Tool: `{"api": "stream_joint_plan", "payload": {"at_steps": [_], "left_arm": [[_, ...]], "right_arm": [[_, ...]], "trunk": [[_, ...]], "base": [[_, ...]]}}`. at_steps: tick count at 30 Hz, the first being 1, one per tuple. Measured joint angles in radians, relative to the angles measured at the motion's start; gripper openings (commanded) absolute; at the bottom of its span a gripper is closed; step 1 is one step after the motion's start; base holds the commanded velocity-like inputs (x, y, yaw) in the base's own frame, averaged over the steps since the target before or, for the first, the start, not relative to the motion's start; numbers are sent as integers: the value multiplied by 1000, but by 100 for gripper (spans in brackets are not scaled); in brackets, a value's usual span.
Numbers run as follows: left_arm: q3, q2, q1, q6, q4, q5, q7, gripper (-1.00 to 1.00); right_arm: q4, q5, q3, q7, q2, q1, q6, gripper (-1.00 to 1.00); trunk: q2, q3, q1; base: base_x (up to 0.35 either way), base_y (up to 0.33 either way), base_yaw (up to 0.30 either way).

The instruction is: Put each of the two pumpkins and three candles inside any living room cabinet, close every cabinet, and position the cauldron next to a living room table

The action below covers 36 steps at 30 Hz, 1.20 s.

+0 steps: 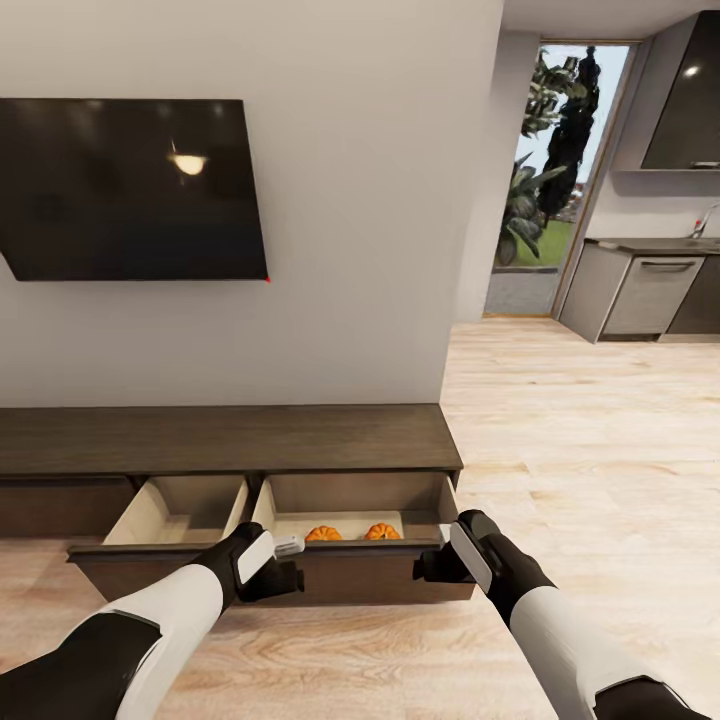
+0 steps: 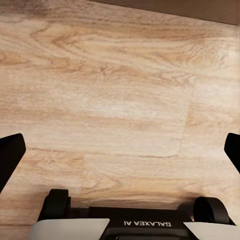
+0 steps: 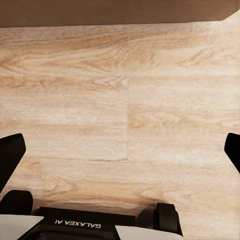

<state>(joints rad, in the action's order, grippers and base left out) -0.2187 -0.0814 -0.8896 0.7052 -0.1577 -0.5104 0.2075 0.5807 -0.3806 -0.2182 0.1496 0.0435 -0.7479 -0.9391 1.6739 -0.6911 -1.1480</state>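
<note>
Dark-brown wood makes up the cabinet [image 1: 230,437], a long low unit under the wall TV [image 1: 135,188], and 2 of its drawers stand pulled out at its right end. The left drawer [image 1: 178,512] looks bare as far as its pale inside can be seen; the right drawer [image 1: 352,515] holds both pumpkins [image 1: 323,534] [image 1: 382,531], side by side along its front edge. So the pumpkin part looks done. I judge that the 3 candles, the closing of both drawers and the cauldron's placing are all left. Both arms hang low before the drawer fronts: the left gripper [image 1: 280,575] and the right gripper [image 1: 432,566] are empty, fingers [image 2: 10,155] [image 3: 10,155] spread wide over plank floor [image 3: 125,100]. A small pale thing at the right drawer's front-left corner is too small to identify.
</note>
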Motion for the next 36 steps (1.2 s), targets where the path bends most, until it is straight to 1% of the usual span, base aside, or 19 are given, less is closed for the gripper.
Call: {"api": "stream_joint_plan", "payload": {"at_steps": [6, 9, 12, 14, 15, 16, 18, 19, 20, 22, 23, 25, 26, 29, 30, 31, 33, 34, 36], "left_arm": [[1, 0, 0, -16, 0, -1, -6, 100], [2, -1, 0, -48, 0, -5, -9, 100], [2, -2, 0, -53, -1, -6, -10, 100], [2, -3, 0, -55, -1, -7, -11, 100], [2, -4, 0, -63, -1, -7, -11, 100], [2, -4, 0, -70, -1, -7, -11, 100], [2, -5, 0, -125, 3, -7, -11, 100], [2, -5, 0, -145, 6, -7, -9, 100], [2, -5, 1, -180, 14, -6, -6, 100], [3, -6, 1, -207, 28, -6, -3, 100], [3, -5, 1, -225, 44, -5, -2, 100], [4, -4, 1, -240, 59, -5, -2, 100], [4, -4, 2, -259, 70, -4, -2, 100], [4, -2, 5, -338, 88, -3, -2, 100], [5, -2, 6, -378, 92, -3, -2, 100], [3, -2, 7, -478, 97, -2, -4, 100], [2, -2, 7, -511, 99, -3, -6, 100], [2, -2, 7, -532, 103, -3, -6, 100], [1, -2, 8, -547, 109, -3, -6, 100]], "right_arm": [[0, 0, 0, -1, 0, 0, 1, 100], [1, 0, -1, -2, 1, 0, 4, 100], [0, 0, -3, -2, 1, 0, 17, 100], [0, 0, -8, -3, 2, 0, 42, 100], [0, 0, -25, -4, 3, 1, 75, 100], [0, 0, -35, -4, 3, 1, 87, 100], [0, -1, -89, -5, 3, 1, 136, 100], [-1, -1, -106, -5, 3, 1, 150, 100], [-2, -2, -136, -5, 3, 1, 177, 100], [-6, -2, -157, -6, 3, 2, 206, 100], [-13, -3, -170, -7, 3, 2, 235, 100], [-24, -3, -179, -8, 3, 3, 265, 100], [-39, -3, -185, -8, 3, 3, 293, 100], [-84, -4, -192, -9, 4, 4, 374, 100], [-104, -4, -192, -9, 3, 4, 416, 100], [-170, -3, -195, -10, 4, 5, 541, 100], [-198, -3, -195, -10, 6, 4, 594, 100], [-216, -4, -196, -10, 10, 5, 636, 100], [-229, -4, -196, -10, 14, 4, 671, 100]], "trunk": [[0, 0, 0], [21, -9, -11], [42, -19, -23], [56, -25, -31], [63, -28, -34], [70, -31, -38], [84, -38, -46], [91, -41, -50], [98, -44, -54], [112, -50, -61], [119, -53, -65], [133, -59, -73], [140, -63, -77], [161, -72, -88], [168, -75, -92], [175, -78, -96], [189, -85, -103], [196, -88, -107], [210, -94, -115]], "base": [[0, 0, 0], [0, 0, 0], [0, 0, 0], [0, 0, 0], [0, 0, 0], [0, 0, 0], [0, 0, 0], [0, 0, 0], [0, 0, 0], [0, 0, 0], [0, 0, 0], [0, 0, 0], [0, 0, 0], [0, 0, 0], [0, 0, 0], [0, 0, 0], [0, 0, 0], [0, 0, 0], [0, 0, 0]]}}
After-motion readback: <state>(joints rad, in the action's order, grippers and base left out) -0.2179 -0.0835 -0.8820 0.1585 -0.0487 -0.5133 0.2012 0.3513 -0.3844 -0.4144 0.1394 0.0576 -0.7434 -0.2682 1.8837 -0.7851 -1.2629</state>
